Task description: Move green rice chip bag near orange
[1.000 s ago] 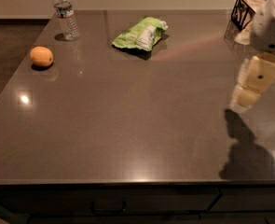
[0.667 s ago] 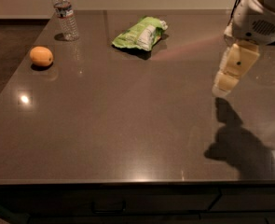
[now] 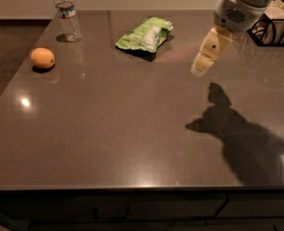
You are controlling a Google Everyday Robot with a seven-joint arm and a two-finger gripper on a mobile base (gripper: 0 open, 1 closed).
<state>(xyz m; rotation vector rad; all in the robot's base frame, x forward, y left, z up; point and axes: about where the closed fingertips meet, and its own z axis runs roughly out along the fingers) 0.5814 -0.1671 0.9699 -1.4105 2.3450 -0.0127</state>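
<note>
One hand (image 3: 200, 69) hung above the table (image 3: 132, 143), right of the green rice chip bag (image 3: 145, 33) and nearer it than a second before; it was spread wide open. The bag, and the orange (image 3: 43, 57) well left of it, had not moved.

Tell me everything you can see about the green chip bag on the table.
The bag is light green, crinkled and shiny like plastic film, with a white label patch. It lies flat and pillow-like toward the far side of the dark table, with a shadow along its near edge. Only the table touches it. The gripper hangs in the air to its right, apart from it.
</note>
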